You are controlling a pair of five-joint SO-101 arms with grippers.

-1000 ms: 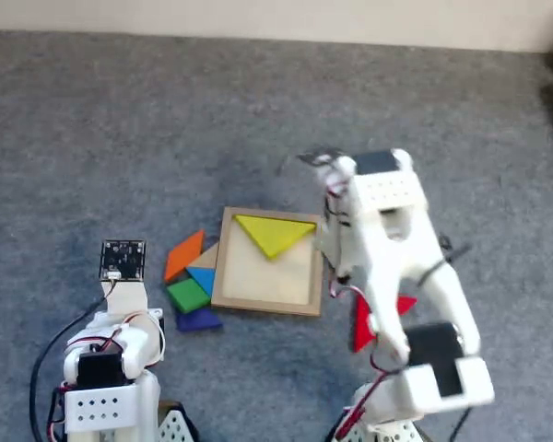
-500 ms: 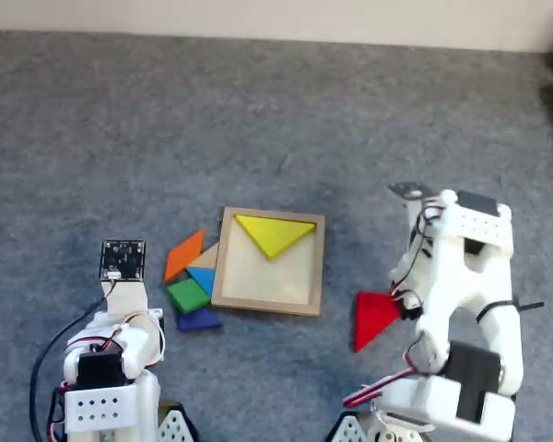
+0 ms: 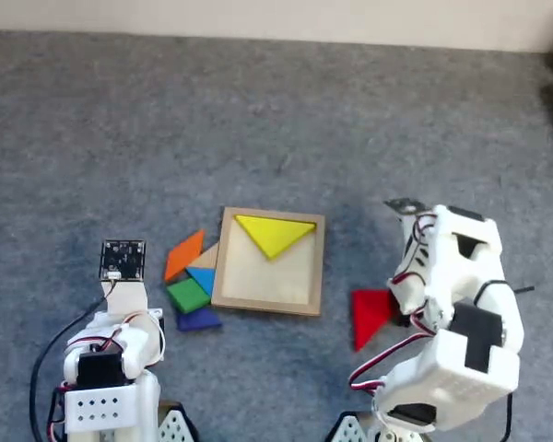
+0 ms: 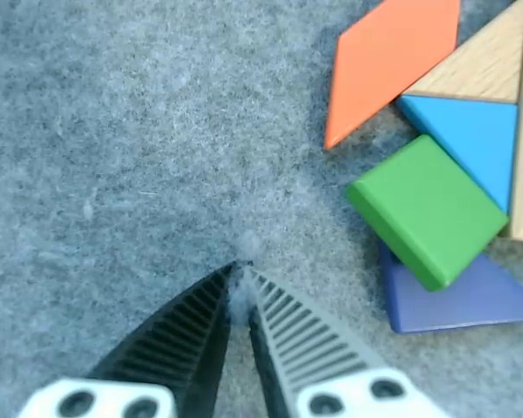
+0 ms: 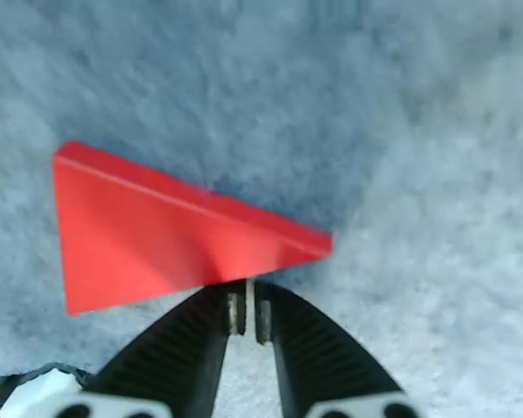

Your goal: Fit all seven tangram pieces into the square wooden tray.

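Inside the square wooden tray [image 3: 263,306], in the high view, only the large yellow wooden triangle [image 3: 275,233] is seated, so one piece of seven looks done and six remain. Five of them cluster against the tray's left rim: an orange parallelogram [image 3: 183,253], a plain wooden triangle [image 3: 209,256], a small blue triangle [image 3: 201,277], a green square block [image 3: 188,295] and a purple triangle [image 3: 199,319]. The large red triangle [image 3: 370,313] lies on the grey carpet [image 3: 120,138] off the tray's right side, apart from it.

In the left wrist view, the left gripper [image 4: 241,277] is closed tip to tip with nothing between its fingers, over bare carpet on the far side of the five-piece cluster from the tray.

In the right wrist view, the right gripper [image 5: 245,309] is pinched nearly together and grasps nothing. Its tips sit at the red triangle's edge; whether they touch it cannot be told. Picking up this piece appears to be the step in hand.
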